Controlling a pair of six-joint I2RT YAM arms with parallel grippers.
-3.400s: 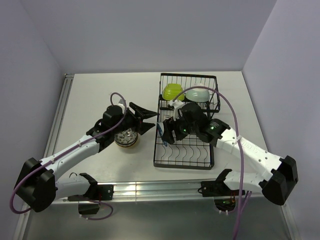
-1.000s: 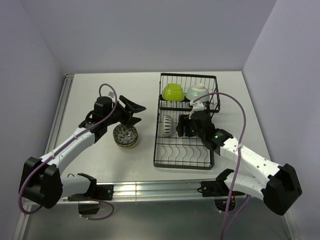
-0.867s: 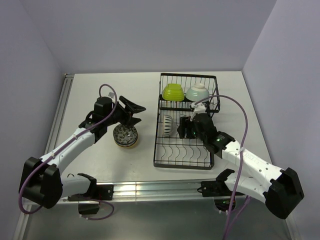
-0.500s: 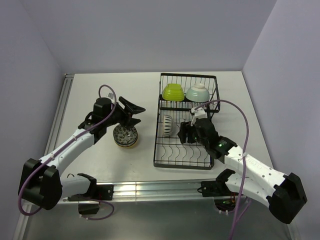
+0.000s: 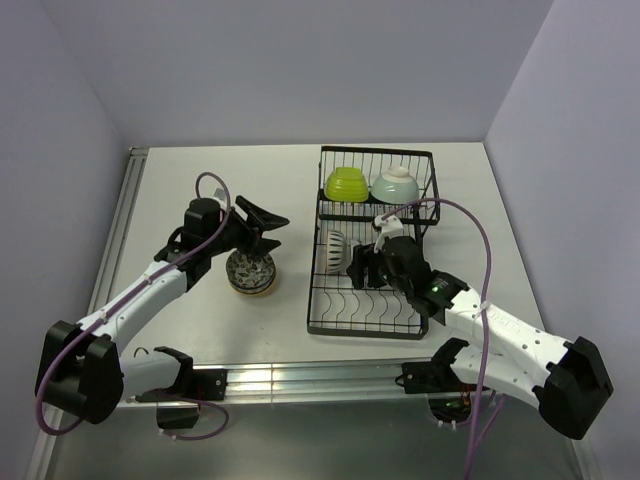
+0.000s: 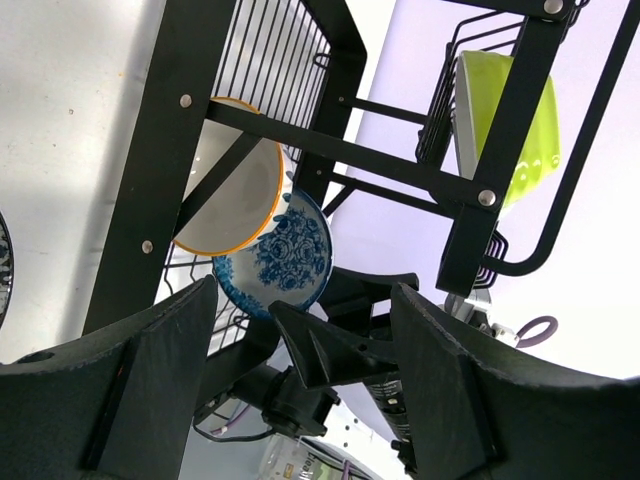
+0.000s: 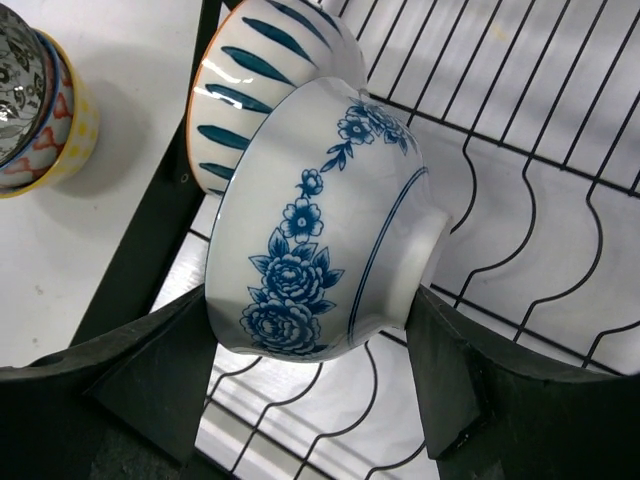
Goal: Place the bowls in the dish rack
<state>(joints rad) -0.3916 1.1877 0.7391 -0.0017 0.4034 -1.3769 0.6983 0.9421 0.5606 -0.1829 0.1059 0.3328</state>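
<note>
Drawn back slightly toward the near side of the dish rack [image 5: 366, 331] over the last second, the right fingers [image 7: 140, 385] are clamped on a white bowl with blue flowers [image 7: 320, 220], one finger on its rim side and one on its foot. That bowl is tipped on its side above the curved slot wires, just beside the striped bowl [image 5: 335, 251], which stands on edge at the rack's left end; whether the two touch cannot be told. A lime green bowl [image 5: 346, 184] and a pale mint bowl [image 5: 396, 185] sit in the raised basket section at the far end. The left fingers [image 6: 150, 390] are spread apart and hold nothing, hovering over the tabletop [image 5: 200, 190] beside a stack of patterned bowls [image 5: 250, 272] left of the rack.
</note>
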